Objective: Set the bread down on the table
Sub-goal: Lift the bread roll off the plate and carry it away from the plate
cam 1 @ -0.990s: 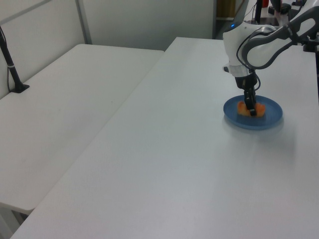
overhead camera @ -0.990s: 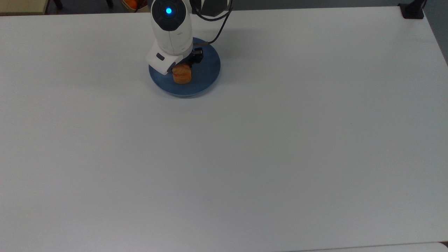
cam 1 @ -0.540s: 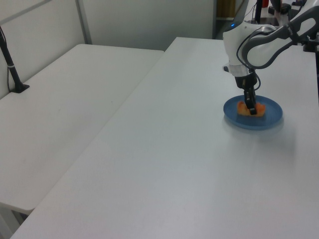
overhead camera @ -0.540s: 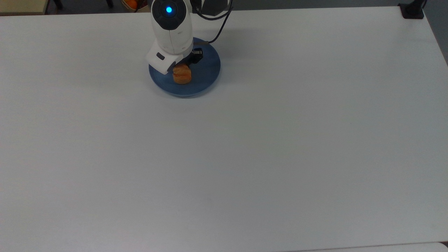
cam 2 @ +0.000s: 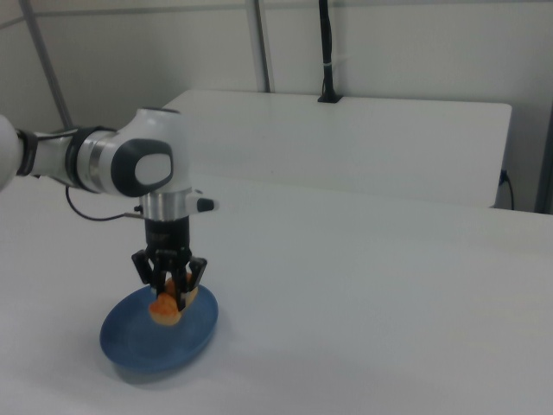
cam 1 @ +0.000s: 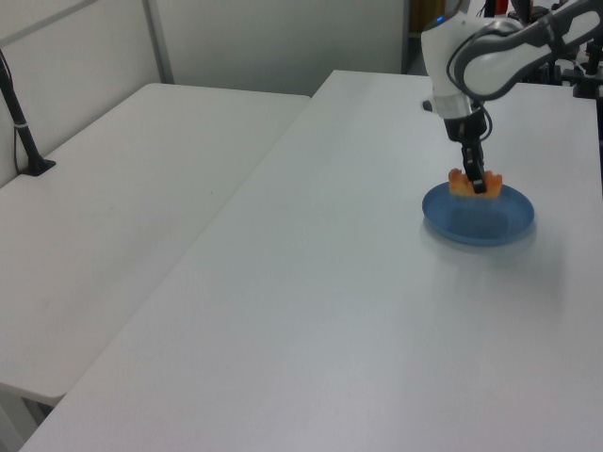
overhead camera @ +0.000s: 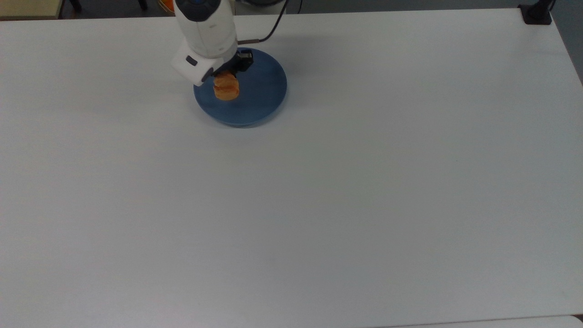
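Pincer (cam 2: 170,298) clamped on the bread (cam 2: 166,307), fingers down, roll held clear of the blue plate (cam 2: 130,346) directly beneath it. In the left view the bread (cam 1: 474,183) sits above the plate (cam 1: 509,221) rim. White tabletop (overhead camera: 319,191) spreads out on all sides of the pincer (overhead camera: 226,81).
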Controlling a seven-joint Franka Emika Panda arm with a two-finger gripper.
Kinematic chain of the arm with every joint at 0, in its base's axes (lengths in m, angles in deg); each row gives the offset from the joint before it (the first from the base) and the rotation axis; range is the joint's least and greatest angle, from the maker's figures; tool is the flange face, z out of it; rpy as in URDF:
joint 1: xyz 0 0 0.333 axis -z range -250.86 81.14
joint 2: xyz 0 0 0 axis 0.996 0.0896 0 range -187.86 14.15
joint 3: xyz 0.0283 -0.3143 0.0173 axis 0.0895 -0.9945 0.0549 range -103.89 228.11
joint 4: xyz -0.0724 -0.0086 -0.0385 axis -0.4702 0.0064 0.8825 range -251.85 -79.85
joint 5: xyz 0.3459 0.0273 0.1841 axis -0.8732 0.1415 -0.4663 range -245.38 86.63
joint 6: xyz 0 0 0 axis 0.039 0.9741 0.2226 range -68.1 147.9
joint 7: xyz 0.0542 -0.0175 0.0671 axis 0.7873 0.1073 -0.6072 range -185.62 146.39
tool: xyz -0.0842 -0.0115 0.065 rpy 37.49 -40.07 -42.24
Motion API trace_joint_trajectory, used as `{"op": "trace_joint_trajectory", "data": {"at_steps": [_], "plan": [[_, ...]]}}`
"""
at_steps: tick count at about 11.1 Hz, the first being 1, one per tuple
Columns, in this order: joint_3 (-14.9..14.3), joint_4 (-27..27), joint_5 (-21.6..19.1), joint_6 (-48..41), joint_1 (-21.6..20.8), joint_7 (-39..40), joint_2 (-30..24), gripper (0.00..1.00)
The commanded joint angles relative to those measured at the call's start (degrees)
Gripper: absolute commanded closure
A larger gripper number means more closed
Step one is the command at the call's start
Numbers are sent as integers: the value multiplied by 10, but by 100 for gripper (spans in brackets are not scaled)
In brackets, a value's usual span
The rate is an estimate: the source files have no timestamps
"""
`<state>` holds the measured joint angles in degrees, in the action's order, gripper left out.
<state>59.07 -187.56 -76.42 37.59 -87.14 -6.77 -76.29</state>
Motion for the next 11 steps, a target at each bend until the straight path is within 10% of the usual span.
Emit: {"op": "trace_joint_trajectory", "data": {"at_steps": [1, 8, 11], "plan": [[-13, 71, -16, -55, 37, 62, -1, 62], [-27, 365, -12, -100, 167, 161, 166, 62], [-26, 395, -13, 11, 201, 207, 203, 62]]}}
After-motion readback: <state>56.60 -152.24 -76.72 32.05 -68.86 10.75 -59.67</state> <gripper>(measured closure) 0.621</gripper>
